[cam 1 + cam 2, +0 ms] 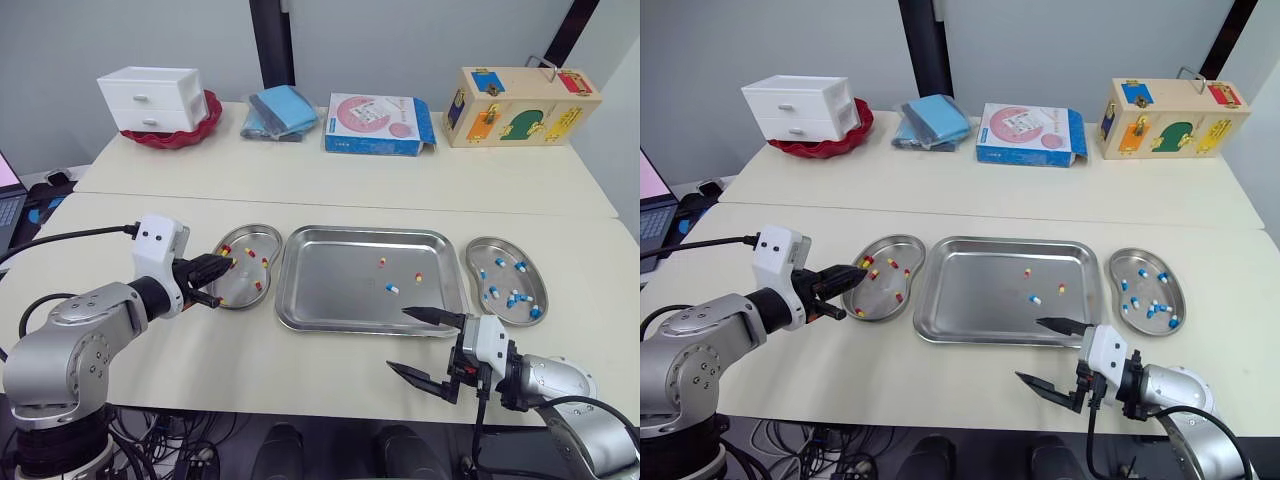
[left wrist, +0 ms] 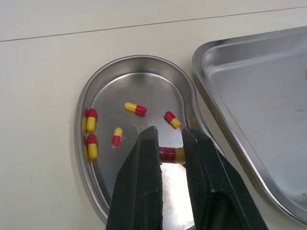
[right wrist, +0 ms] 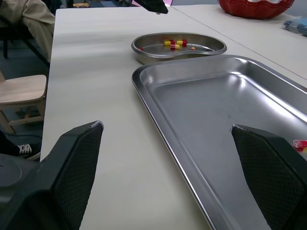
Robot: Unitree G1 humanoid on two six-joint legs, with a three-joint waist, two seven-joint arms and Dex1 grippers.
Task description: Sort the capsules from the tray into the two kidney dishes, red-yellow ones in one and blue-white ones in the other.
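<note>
Cream table, left jaws pinching red-yellow capsule over its kidney dish, right jaws wide, empty, beside three-capsule tray

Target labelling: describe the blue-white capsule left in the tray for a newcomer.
Find the large steel tray between the left kidney dish and the right kidney dish. Of three capsules in it, the blue-white capsule lies nearest the robot; the two red-yellow capsules lie farther back.
</note>
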